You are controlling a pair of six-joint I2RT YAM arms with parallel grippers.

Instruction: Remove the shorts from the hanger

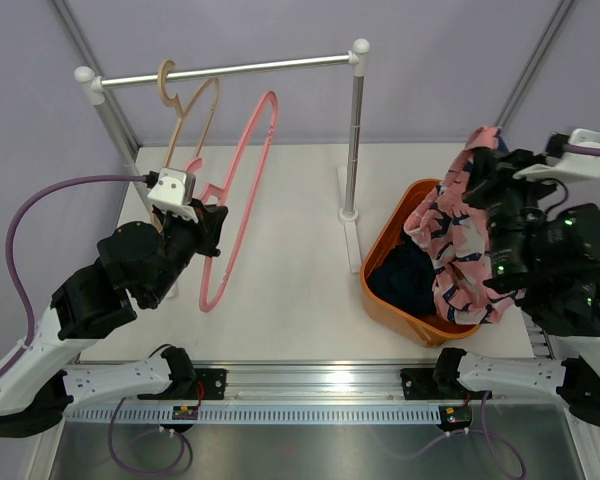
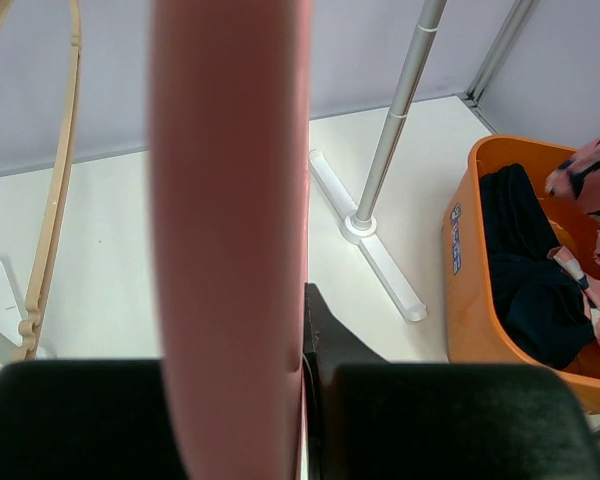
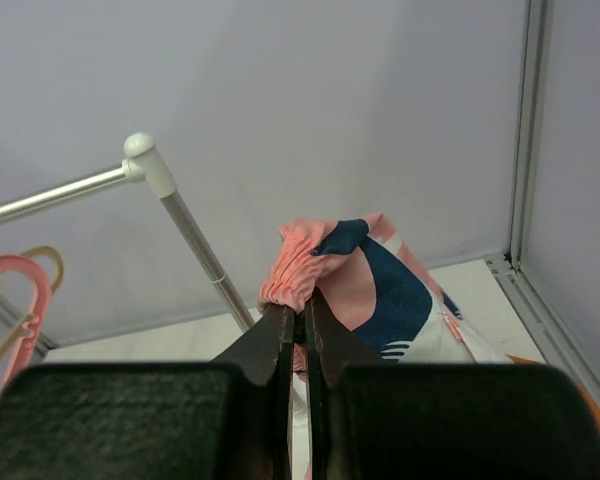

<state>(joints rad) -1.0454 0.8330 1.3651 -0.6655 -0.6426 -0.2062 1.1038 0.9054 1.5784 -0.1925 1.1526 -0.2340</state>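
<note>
- the right end effector [image 3: 298,318] has its fingers pressed together on a gathered pink edge of the shorts [image 1: 450,250], pinching the cloth.
- the shorts, pink with navy and white patches, hang from that grip on the right side of the desk [image 1: 290,200]. their lower part drapes into the orange basket [image 1: 382,292].
- a dark garment [image 1: 405,280] lies inside the basket, beside and partly under the shorts.
- the shorts are off the pink hanger [image 1: 242,190] and well apart from it, to its right.
- the left end effector [image 1: 208,215] is closed on the pink hanger; in the left wrist view the pink bar runs between its fingers.
- the pink hanger is tilted, with its top near the rail [image 1: 230,72] and its bottom swung toward the near side.
- a beige hanger [image 1: 185,110] hooks over the rail just left of the pink one.
- the rail's right post stands between the hangers and the basket.
</note>
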